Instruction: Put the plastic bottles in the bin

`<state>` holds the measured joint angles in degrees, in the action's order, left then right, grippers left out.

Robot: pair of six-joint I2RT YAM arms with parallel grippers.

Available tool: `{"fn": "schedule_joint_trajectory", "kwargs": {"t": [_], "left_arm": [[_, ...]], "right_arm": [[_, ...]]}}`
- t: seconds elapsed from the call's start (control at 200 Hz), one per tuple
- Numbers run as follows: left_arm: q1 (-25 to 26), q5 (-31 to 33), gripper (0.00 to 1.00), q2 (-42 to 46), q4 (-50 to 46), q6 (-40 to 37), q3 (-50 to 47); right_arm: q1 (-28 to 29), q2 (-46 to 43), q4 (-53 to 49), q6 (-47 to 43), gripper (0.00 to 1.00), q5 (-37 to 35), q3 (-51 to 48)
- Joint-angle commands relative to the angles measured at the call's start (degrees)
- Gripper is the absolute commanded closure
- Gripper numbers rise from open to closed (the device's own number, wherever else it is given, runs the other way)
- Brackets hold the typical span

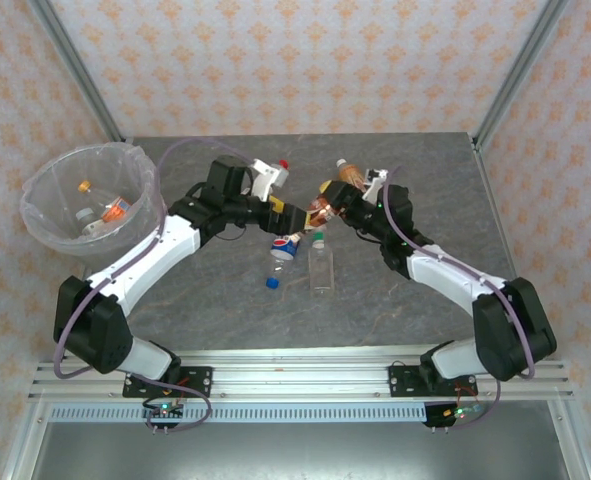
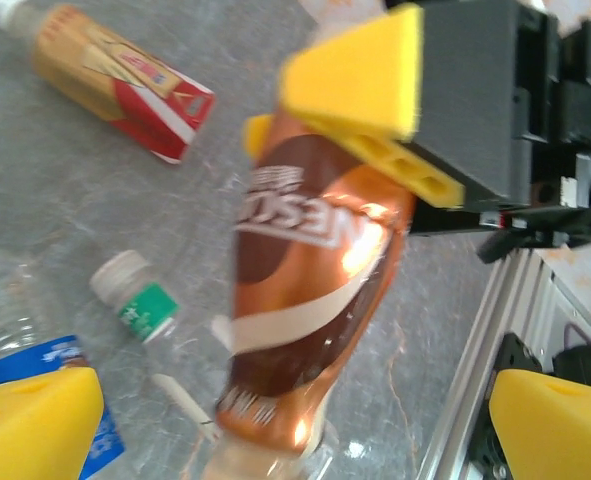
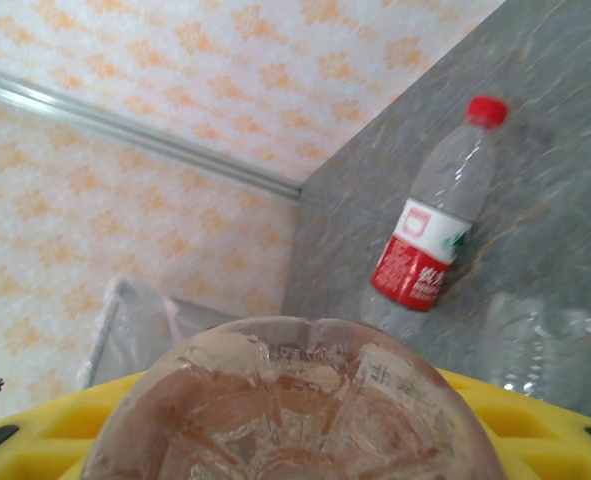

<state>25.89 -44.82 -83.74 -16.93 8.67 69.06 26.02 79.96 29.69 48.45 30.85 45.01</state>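
Observation:
My right gripper (image 1: pixel 327 203) is shut on a brown-labelled plastic bottle (image 1: pixel 319 210) and holds it above the table's middle. That bottle's clear base (image 3: pixel 295 400) sits between its yellow fingers (image 3: pixel 545 405). My left gripper (image 1: pixel 289 218) is open right beside it, and the brown bottle (image 2: pixel 305 290) hangs between its yellow fingertips (image 2: pixel 35 420). Other bottles lie on the table: a red-capped one (image 1: pixel 275 175), an orange-labelled one (image 1: pixel 351 172), a blue-labelled one (image 1: pixel 284 249) and a green-capped one (image 1: pixel 320 264). The bin (image 1: pixel 37 205) stands at the far left with bottles inside.
A blue cap (image 1: pixel 272 283) is on the blue-labelled bottle. Patterned walls and metal posts (image 1: pixel 85 80) close the table's back and sides. The arms' rail (image 1: pixel 295 365) runs along the near edge.

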Motion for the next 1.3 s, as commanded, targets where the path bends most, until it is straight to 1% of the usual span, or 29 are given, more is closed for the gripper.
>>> {"fn": "schedule_joint_trajectory", "kwargs": {"t": [0.0,0.095,0.195,0.36,0.42,0.465,0.55,0.626,0.661,0.801,0.896,0.986,1.136,1.261,1.281,1.296], "left_arm": [[1.1,-2.0,0.00,-2.2,0.2,-4.2,1.9],[2.0,-2.7,0.04,-3.6,-3.1,-7.6,3.9],[2.4,-3.3,0.07,-3.5,-6.0,-10.9,4.6],[2.3,-5.8,0.14,-2.3,-6.6,-13.2,3.6],[2.3,-6.8,0.20,-2.1,-6.6,-13.5,3.5],[2.3,-7.0,0.29,-2.2,-6.7,-13.6,3.6],[2.4,-6.6,0.41,-2.5,-7.7,-14.2,4.0],[2.3,-5.7,0.49,-2.7,-8.0,-14.2,4.4],[2.3,-5.4,0.53,-2.7,-7.8,-14.0,4.4],[2.3,-4.6,0.60,-2.9,-6.8,-12.8,4.5],[2.4,-4.3,0.61,-3.1,-6.6,-12.5,4.7],[2.3,-3.5,0.63,-3.0,-6.3,-12.1,4.7],[2.3,0.0,0.67,-2.7,-5.1,-10.4,4.3],[2.3,2.9,0.68,-2.3,-3.5,-9.0,3.6],[2.3,3.1,0.68,-2.2,-3.4,-8.8,3.5],[2.3,3.3,0.68,-2.1,-3.2,-8.8,3.4]], "right_arm": [[2.2,0.4,5.3,-1.0,1.00,4.1,3.9],[3.6,0.1,4.2,-2.9,1.00,3.0,4.9],[3.9,-0.4,4.5,-3.0,1.00,1.5,4.6],[3.9,-1.3,5.2,-3.0,1.00,0.5,4.2],[3.9,-1.2,5.3,-3.2,1.00,0.4,4.2],[3.9,-1.3,5.2,-3.1,1.00,0.4,4.2],[3.9,-1.1,5.2,-3.1,0.99,0.7,4.3],[3.9,-1.0,4.9,-3.0,0.97,1.0,4.5],[3.9,-1.0,4.7,-3.1,0.96,0.9,4.6],[3.9,-1.2,4.2,-3.4,0.90,0.5,4.6],[3.9,-1.3,3.7,-3.6,0.79,0.4,4.4],[3.9,-1.3,3.4,-3.6,0.65,0.4,4.3],[3.9,-2.1,2.9,-4.0,0.36,-1.3,3.7],[3.9,-4.0,2.9,-4.8,0.20,-4.6,2.2],[3.9,-4.4,2.9,-4.9,0.15,-5.3,1.8],[3.9,-4.7,2.9,-5.1,0.08,-5.9,1.6]]}}
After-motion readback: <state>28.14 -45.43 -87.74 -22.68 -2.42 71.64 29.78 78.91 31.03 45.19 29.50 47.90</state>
